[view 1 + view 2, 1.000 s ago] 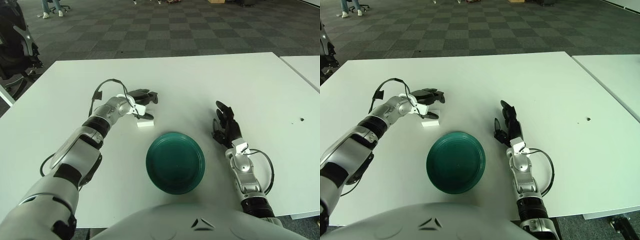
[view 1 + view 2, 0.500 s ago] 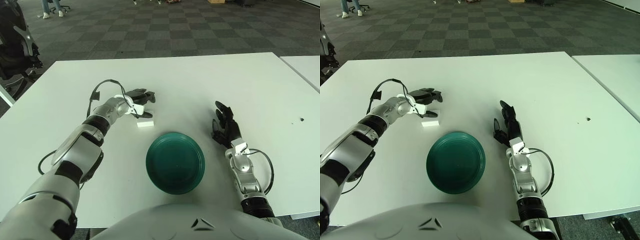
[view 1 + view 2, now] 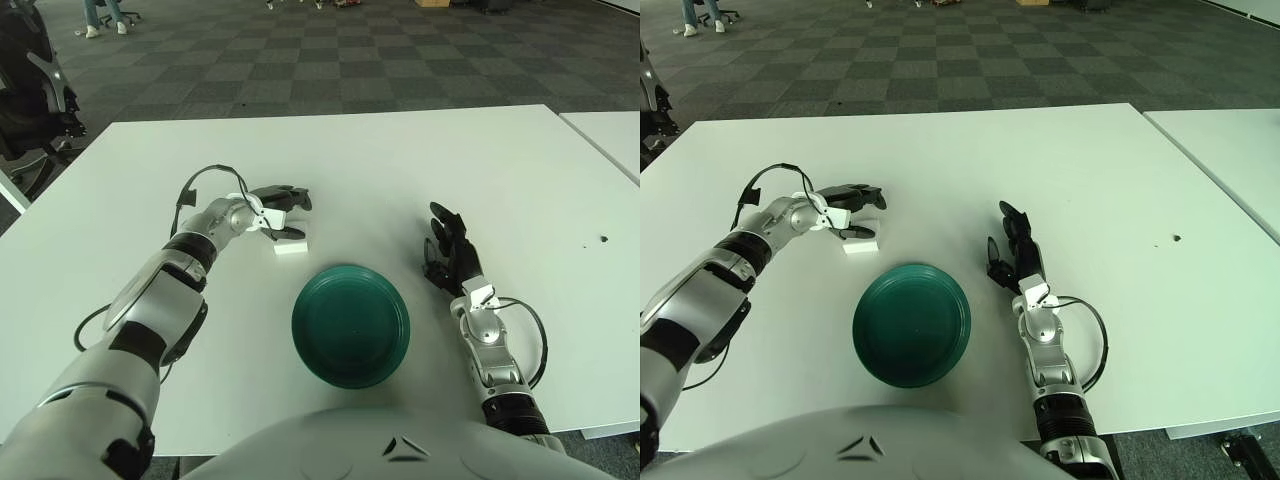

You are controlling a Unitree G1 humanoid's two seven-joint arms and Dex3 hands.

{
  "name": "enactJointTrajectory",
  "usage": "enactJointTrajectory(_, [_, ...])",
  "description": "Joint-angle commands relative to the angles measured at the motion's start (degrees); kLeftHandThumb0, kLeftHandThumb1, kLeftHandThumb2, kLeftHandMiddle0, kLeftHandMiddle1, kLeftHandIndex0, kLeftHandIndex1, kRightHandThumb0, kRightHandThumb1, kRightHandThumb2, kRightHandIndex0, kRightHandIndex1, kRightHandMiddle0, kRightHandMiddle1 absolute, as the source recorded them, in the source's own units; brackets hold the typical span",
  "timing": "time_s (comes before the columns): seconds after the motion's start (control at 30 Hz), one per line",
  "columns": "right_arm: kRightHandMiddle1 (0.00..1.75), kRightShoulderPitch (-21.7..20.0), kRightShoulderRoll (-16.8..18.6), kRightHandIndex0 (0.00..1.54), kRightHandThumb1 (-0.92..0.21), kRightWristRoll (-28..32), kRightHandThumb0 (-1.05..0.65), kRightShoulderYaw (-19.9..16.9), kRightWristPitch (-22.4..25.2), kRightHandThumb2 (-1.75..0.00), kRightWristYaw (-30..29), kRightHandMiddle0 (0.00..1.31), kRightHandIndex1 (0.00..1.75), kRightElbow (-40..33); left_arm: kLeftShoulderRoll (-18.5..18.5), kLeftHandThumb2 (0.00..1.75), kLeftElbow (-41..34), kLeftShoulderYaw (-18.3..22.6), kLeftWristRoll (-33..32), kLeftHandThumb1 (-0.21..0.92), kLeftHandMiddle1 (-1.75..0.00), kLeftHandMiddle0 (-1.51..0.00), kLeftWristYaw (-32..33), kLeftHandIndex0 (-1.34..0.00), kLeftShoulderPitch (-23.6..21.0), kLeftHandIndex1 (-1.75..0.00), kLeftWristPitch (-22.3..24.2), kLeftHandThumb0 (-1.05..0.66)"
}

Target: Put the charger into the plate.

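Filling the far part of both views, the room's floor [image 3: 330, 60] is covered in dark grey carpet tiles laid in a checkered pattern, with a black chair [image 3: 35, 90] at the left edge. In front of it, a large white table [image 3: 420, 160] takes up most of the scene, matte and plain, and a second white table [image 3: 610, 135] stands just beside its right edge, a narrow gap between them. A small dark mark [image 3: 603, 240] shows on the main table's right part. Near the robot's chest sits the dark green plate [image 3: 351, 324], round and holding nothing. The right hand [image 3: 449, 255] shows to the right of the plate, fingers loosely extended and grasping nothing. The left hand [image 3: 277, 208] is reached out beyond the plate's left side, fingers parted above the white charger [image 3: 291, 246]; whether any fingertip touches it cannot be told. The charger lies flat on the table, near the plate's far-left rim but apart from it.
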Motion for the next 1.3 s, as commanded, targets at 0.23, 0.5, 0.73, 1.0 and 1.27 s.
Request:
enactJointTrajectory(0.23, [0.50,6.2,2.0,0.22,-0.92,0.5,-0.64,0.8,9.0,-0.82,0.9,0.00,0.01,13.4,3.5,0.56,-4.6,0.8,-4.6,0.92,-0.01,-0.08,-19.6,0.00,-0.6,-0.53,1.7,-0.96])
enactJointTrajectory(0.5, [0.51,5.5,1.8,0.23,-0.92,0.2,-0.63,0.9,9.3,-0.83,0.7,0.00,0.01,13.8,3.4,0.52,-6.6,1.3,-5.5,0.92,0.00,-0.07,-21.9,0.00,-0.8,-0.38,3.8,-0.94])
enactJointTrajectory(0.73, [0.49,4.9,1.7,0.22,-0.92,-0.4,-0.65,1.2,9.7,-0.82,0.5,0.00,0.00,14.1,4.4,0.48,-10.2,2.2,-6.8,0.92,0.00,-0.08,-24.4,0.00,0.6,-0.27,4.8,-0.96])
enactJointTrajectory(1.0, [0.51,4.4,1.7,0.23,-0.92,-0.7,-0.64,1.3,9.6,-0.84,0.2,0.00,0.00,14.7,5.2,0.49,-12.3,0.1,-4.0,0.92,0.00,-0.07,-24.9,0.00,1.7,-0.26,4.8,-0.97])
enactJointTrajectory(1.27, [0.53,4.7,1.6,0.23,-0.92,-0.7,-0.65,1.4,8.9,-0.84,0.7,0.00,0.01,14.6,2.5,0.51,-4.2,-3.3,0.8,0.92,0.00,-0.06,-16.4,0.00,2.2,-0.33,4.6,-0.98])
